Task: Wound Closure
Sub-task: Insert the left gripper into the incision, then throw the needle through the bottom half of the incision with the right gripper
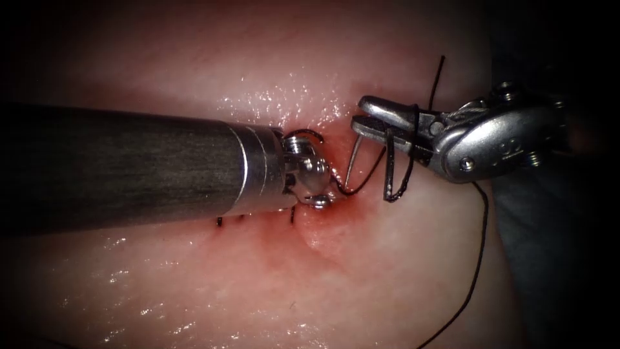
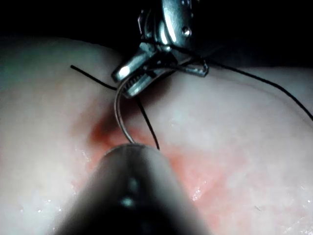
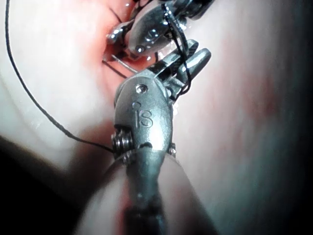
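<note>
Holding the needle (image 1: 352,161) near its middle, the right arm's tool (image 1: 369,116) enters the endoscope view from the tissue's right edge, its jaws pressed onto the thin steel curve; the curve hangs down from them toward the cut (image 1: 316,213) and appears to lie free above the tissue (image 1: 194,291), not in it. Black thread (image 1: 481,252) is wound in loops around these jaws and trails off toward the tissue's lower right edge, a placement judged to keep the strand gathered on the tool. The left arm's tool (image 1: 316,184) lies across the tissue from its left edge with its wrist over the red fluid (image 1: 336,216) at the cut; its jaw state cannot be told, nor what it holds. Earlier stitches (image 1: 229,221) peep out beneath its shaft, which hides much of the cut's left part.

In the left wrist view, the right tool's jaws (image 2: 128,81) clamp the needle (image 2: 119,115), whose arc descends to meet the left shaft, while thread (image 2: 146,122) crosses the tissue beside it.

In the right wrist view, the right tool (image 3: 188,61) carries thread loops (image 3: 178,44) around its clamped jaws; the left tool (image 3: 146,32) sits just beyond it, crowding the cut.
</note>
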Controlling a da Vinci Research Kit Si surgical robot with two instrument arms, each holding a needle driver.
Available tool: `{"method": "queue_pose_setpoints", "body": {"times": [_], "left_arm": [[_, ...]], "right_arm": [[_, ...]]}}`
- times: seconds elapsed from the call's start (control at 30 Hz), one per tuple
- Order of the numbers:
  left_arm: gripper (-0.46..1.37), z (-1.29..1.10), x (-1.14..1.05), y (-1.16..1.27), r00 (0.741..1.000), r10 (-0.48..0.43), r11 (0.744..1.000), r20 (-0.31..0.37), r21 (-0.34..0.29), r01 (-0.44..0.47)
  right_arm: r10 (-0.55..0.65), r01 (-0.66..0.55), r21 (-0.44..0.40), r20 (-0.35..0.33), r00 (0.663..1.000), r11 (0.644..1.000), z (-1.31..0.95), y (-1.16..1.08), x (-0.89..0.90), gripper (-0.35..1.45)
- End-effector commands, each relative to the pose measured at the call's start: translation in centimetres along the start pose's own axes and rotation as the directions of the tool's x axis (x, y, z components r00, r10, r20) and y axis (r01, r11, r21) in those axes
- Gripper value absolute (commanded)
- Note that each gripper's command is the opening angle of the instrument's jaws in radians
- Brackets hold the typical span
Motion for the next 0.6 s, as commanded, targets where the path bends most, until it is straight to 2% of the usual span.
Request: {"method": "queue_pose_setpoints", "body": {"times": [0.03,0.27,0.6], "left_arm": [[0.95,0.00,0.00,0.00,1.000,-0.006,1.000,0.000,0.006,0.006],[0.98,0.00,0.00,0.00,1.000,-0.003,1.000,-0.005,0.004,0.003],[1.01,-0.11,0.05,0.02,1.000,-0.009,1.000,-0.012,-0.006,0.009]], "right_arm": [[-0.002,0.002,-0.008,-0.001,1.000,1.000,0.01,-0.02,-0.01,-0.35],[-0.007,0.007,-0.008,-0.001,1.000,1.000,0.02,-0.07,-0.03,-0.35],[-0.034,0.034,0.025,0.004,0.999,0.999,-0.06,-0.29,-0.16,-0.35]]}}
